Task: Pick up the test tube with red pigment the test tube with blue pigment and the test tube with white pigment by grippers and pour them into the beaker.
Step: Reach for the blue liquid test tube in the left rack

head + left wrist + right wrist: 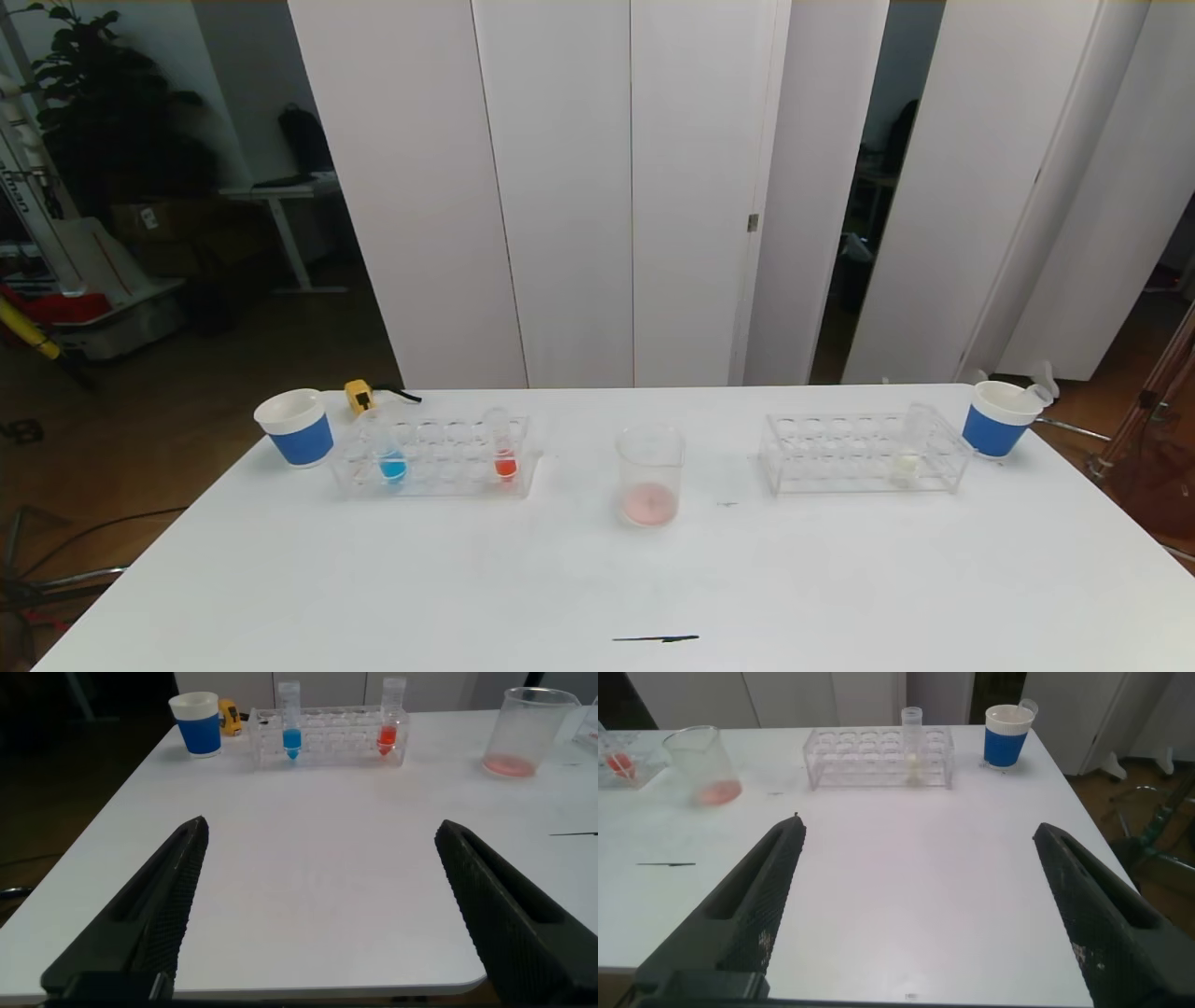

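Observation:
The blue test tube [392,464] and the red test tube [504,448] stand in a clear rack [439,457] at the table's left. The white test tube [906,457] stands in a second clear rack [864,453] at the right. The beaker [649,474], with pinkish liquid at its bottom, stands between the racks. Neither arm shows in the head view. My left gripper [322,835] is open and empty over the table's near edge, far from the blue tube [291,735] and red tube [388,733]. My right gripper [920,835] is open and empty, far from the white tube [913,747] and the beaker [702,765].
A white paper cup with a blue band [297,427] stands at the far left, with a small yellow object [358,396] behind it. Another such cup [997,417] stands at the far right corner. A thin black mark [655,639] lies on the table near the front edge.

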You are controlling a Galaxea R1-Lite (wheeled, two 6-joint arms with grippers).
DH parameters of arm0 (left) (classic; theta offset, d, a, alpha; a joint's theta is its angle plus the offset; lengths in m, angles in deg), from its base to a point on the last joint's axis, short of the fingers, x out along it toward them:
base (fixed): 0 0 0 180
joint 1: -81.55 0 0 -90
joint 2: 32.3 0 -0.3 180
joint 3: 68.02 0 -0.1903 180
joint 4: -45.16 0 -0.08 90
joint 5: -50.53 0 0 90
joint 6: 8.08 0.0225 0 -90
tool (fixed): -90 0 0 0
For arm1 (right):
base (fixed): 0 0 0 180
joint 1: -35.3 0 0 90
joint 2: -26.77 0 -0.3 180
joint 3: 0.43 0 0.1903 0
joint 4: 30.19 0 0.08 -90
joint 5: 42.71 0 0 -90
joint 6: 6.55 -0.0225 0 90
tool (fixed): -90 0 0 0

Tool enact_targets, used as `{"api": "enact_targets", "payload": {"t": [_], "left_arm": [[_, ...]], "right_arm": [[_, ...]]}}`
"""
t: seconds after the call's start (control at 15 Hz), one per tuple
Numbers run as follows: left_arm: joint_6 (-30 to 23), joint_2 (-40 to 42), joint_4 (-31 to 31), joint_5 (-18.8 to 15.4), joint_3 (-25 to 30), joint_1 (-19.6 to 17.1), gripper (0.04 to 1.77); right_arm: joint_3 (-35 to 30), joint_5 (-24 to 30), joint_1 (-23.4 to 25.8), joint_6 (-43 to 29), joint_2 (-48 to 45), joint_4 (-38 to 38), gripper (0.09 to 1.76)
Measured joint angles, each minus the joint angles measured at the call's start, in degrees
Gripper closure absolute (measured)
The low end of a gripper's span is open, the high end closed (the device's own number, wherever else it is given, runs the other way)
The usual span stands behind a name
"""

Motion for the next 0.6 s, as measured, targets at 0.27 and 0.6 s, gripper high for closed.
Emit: {"api": "enact_targets", "payload": {"t": [0.27,0.6], "left_arm": [[0.0,0.0,0.0,0.0,0.0,0.0,0.08],[0.0,0.02,-0.02,0.0,0.0,0.0,0.08]], "right_arm": [[-6.7,-0.16,-0.63,0.79,-7.01,-0.1,0.1],[-13.24,-2.86,-1.07,3.68,-13.01,1.13,0.1]]}}
